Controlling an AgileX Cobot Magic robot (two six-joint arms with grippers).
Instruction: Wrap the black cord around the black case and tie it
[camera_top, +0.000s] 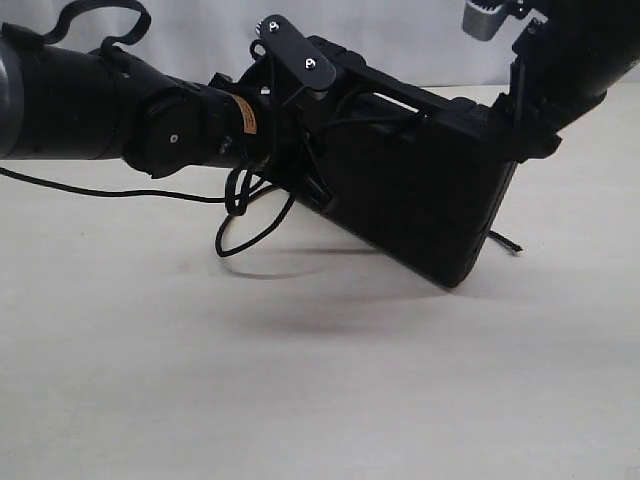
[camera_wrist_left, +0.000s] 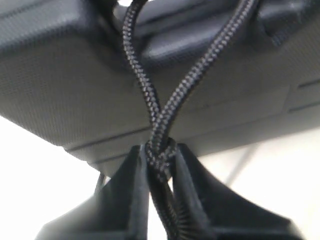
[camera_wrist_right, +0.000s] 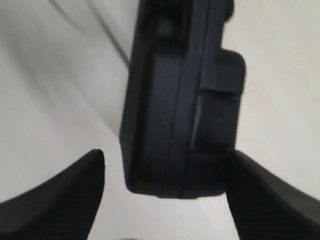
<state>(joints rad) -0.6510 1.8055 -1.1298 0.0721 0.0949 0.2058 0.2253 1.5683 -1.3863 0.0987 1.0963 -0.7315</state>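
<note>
Currently judged mid-tie. Saw left gripper (camera_wrist_left: 160, 155) jaws pinching crossed black cord (camera_wrist_left: 165, 110) beside black case (camera_top: 420, 190), right gripper (camera_wrist_right: 166, 157) jaws spread round its end. Probably needed tightening pull next.

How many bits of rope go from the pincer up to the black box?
2. Both black cord strands start at the knot squeezed in the left pincer and cross above it. Both run up over the black case. More cord may hide behind.

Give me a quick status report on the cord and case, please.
Left gripper shut on thin black braided cord at its crossing. Right gripper open, fingers straddling flat black plastic case. Case tilted, spare cord dangling. No obstruction seen.
</note>
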